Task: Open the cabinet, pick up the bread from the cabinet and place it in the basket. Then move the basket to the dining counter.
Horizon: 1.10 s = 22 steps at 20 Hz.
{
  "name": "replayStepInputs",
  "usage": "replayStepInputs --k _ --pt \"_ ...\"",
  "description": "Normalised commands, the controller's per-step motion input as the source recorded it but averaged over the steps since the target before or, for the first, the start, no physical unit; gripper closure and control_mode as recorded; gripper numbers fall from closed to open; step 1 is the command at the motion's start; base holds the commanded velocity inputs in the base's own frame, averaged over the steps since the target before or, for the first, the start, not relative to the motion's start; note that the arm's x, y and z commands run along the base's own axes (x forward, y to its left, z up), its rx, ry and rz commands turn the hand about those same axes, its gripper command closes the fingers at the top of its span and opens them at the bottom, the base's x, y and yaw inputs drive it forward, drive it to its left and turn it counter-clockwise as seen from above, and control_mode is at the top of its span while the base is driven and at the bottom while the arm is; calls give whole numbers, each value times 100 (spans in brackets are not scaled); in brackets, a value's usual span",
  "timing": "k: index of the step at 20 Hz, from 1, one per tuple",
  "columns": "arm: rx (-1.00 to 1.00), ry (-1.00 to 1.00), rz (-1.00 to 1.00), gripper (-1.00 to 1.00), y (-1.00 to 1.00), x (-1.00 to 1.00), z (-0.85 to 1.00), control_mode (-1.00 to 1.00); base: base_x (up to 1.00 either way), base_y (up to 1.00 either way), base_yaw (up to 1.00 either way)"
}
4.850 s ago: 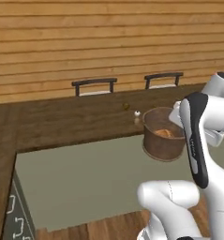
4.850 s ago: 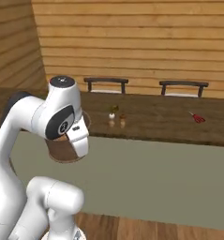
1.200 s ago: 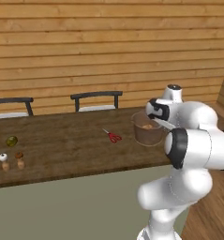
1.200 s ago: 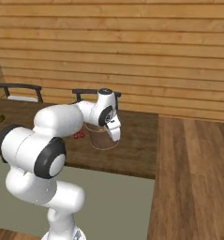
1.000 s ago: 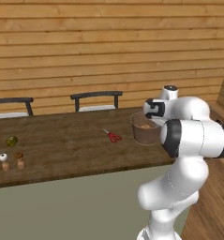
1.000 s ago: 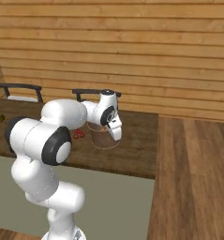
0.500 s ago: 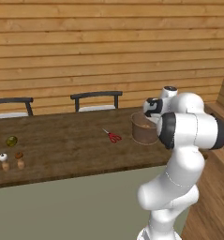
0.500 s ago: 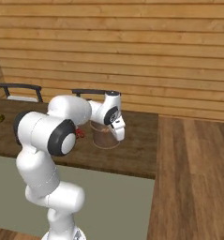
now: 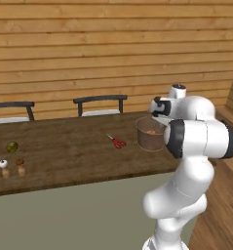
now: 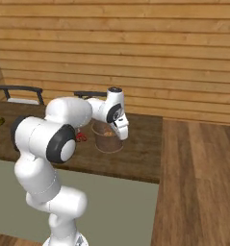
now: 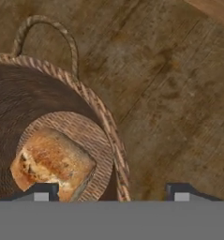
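Observation:
The round brown basket [image 9: 149, 135] [image 10: 106, 136] stands on the dark wooden dining counter [image 9: 64, 152] [image 10: 141, 144], near its right end. The orange-brown bread [image 11: 50, 163] lies on the basket's woven floor. My gripper [image 11: 113, 191] hangs just over the basket's rim [image 11: 114, 140], open, one fingertip [image 11: 42, 190] inside the basket and the other [image 11: 182, 190] outside over the bare wood. Neither fingertip touches the rim. A loop handle [image 11: 48, 33] rises at the basket's far side. The cabinet is out of view.
Red scissors [image 9: 119, 142] lie on the counter left of the basket. Two small shakers [image 9: 13, 168] and an olive lump [image 9: 11, 146] sit at the far left. Two dark chairs [image 9: 101, 102] stand behind the counter. Wooden floor [image 10: 198, 182] lies past the counter's right end.
The basket came down onto the counter top, then the gripper's fingers spread and let go of its rim. The base has not moved in the last second.

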Motion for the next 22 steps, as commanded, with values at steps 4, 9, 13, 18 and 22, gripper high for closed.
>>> replayStepInputs --k 4,9,13,18,22 --pt "-3 -10 3 -100 9 -45 100 -100 0 0 0" --pt "-23 -18 17 -100 58 -86 100 -100 0 0 0" --pt "-42 -8 25 -100 100 -84 94 -100 0 0 0" --pt "-45 -2 25 -100 100 -83 75 -100 0 0 0" --pt "-32 -9 19 -100 91 -90 80 -100 0 0 0"
